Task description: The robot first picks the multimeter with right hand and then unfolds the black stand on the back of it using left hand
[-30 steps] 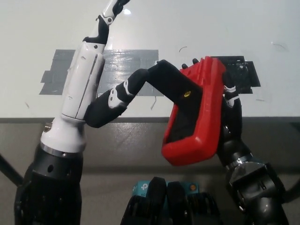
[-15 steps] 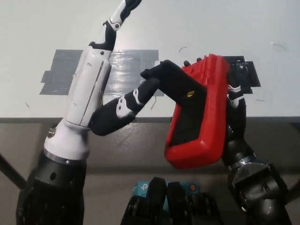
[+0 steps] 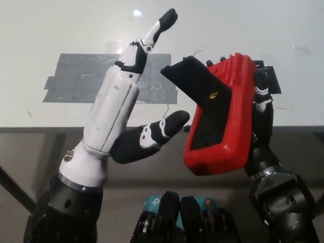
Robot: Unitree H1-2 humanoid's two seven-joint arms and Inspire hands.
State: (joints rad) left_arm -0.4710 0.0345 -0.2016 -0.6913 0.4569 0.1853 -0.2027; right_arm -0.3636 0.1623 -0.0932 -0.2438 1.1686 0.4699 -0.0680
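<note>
Black right robot hand (image 3: 260, 109) grips the red multimeter (image 3: 223, 119), back exposed; its black stand (image 3: 195, 81) swung out — white left robot hand (image 3: 129, 116) beside it, fingers apart.

The left robot hand (image 3: 119, 119) has let go of the black stand (image 3: 195, 81), which now juts out unfolded.

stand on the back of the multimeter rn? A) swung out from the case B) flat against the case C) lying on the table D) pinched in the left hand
A: the black stand juts up and away from the red multimeter held in the right hand; the left hand is open and clear of it.
</note>
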